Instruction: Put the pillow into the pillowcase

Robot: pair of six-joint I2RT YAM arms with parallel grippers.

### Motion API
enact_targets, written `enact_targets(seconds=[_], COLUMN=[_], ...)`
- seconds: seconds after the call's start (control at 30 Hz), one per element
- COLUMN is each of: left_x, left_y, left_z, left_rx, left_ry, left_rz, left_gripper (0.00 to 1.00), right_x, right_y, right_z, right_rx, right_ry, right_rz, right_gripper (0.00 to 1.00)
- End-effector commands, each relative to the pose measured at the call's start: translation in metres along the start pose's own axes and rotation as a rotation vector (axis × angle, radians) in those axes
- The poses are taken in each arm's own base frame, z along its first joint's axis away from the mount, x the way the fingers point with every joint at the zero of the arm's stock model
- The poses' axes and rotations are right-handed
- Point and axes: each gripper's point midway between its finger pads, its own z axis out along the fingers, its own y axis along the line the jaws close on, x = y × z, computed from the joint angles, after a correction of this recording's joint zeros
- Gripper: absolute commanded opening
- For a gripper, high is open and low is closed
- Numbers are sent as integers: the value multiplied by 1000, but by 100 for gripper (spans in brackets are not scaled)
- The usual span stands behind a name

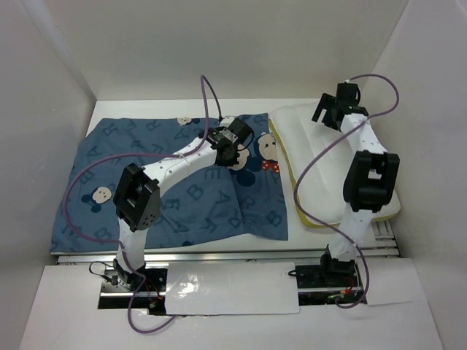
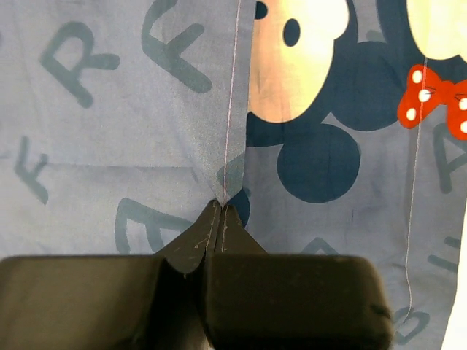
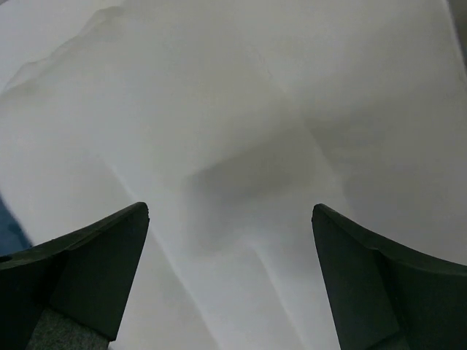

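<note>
Big picture first: white table inside a white-walled box, with most of the surface taken up by fabric. The pillowcase is the biggest thing there. It's spread out mostly flat across the left and middle, blue with pale letters and mouse faces, a bit rumpled with a diagonal crease running toward its near-right corner. The pillow lies flat on the right side, fully outside the case, with its yellow-banded edge right up against the pillowcase's right edge.

The left arm reaches forward and to the right over the pillowcase, and the right arm stretches over the pillow toward its far end. A purple cable loops off the left arm.

The left gripper is holding the pillowcase up off the table near its far-right part, with its jaws pressed together on a small raised ridge of the blue cloth along a stitched seam. I honestly can't tell whether that's one layer or both. A mouse face and a red bow print sit just beyond the tips.

The right gripper has its jaws wide apart with nothing between them, above the pillow.
</note>
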Motion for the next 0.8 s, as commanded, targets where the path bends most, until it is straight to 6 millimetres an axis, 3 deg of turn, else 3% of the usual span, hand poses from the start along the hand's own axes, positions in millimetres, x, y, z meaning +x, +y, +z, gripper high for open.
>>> enact_targets(seconds=[0.0,0.07,0.1,0.13,0.2,0.27,0.3,0.37,0.43,0.47,0.5,0.53,0.63,0.67,0.7,0.77], left_x=[-9,-8,-8,-8,-8,-8,-5,-6,-9,-9,-9,-9,-6,-6,-8,-4], left_y=[-4,-2,-2,-2,1,1,6,7,5,5,5,4,6,7,7,10], left_z=[-8,-8,-8,-8,-8,-5,-5,-4,-6,-6,-6,-5,-5,-8,-11,-11], left_rx=[9,-5,-5,-5,-18,-33,-52,-64,-59,-59,-59,-62,-72,-71,-66,-72], left_ry=[-41,-42,-42,-42,-41,-41,-34,-36,-42,-42,-42,-39,-27,-28,-34,-27], left_rz=[11,-10,-10,-10,-6,-14,-6,-11,-15,-26,-26,-33,-53,-65,-69,-64], left_gripper=[0,0,0,0,0,0,0,0,0,0,0,0,0,0,0,0], right_x=[-2,34,30,57,76,98,98,60,41,17,7,-18,-11,-21,8,12], right_y=[17,11,12,13,18,23,24,27,29,33,35,39,42,44,48,56], right_z=[37,85,83,105,116,120,118,98,78,55,42,14,-24,-52,-55,-82], right_rx=[-77,-75,-77,-96,-142,-219,-220,-250,-265,-280,-286,-300,-294,-288,-290,-313], right_ry=[24,126,122,189,247,296,283,150,93,32,5,-59,-53,-106,-57,-89], right_rz=[-35,-41,-41,-41,-59,-50,-28,-44,-82,-97,-98,-114,-138,-144,-148,-156], right_gripper=[100,100,100,100,90,33,0,0,0,0,0,0,0,0,0,0])
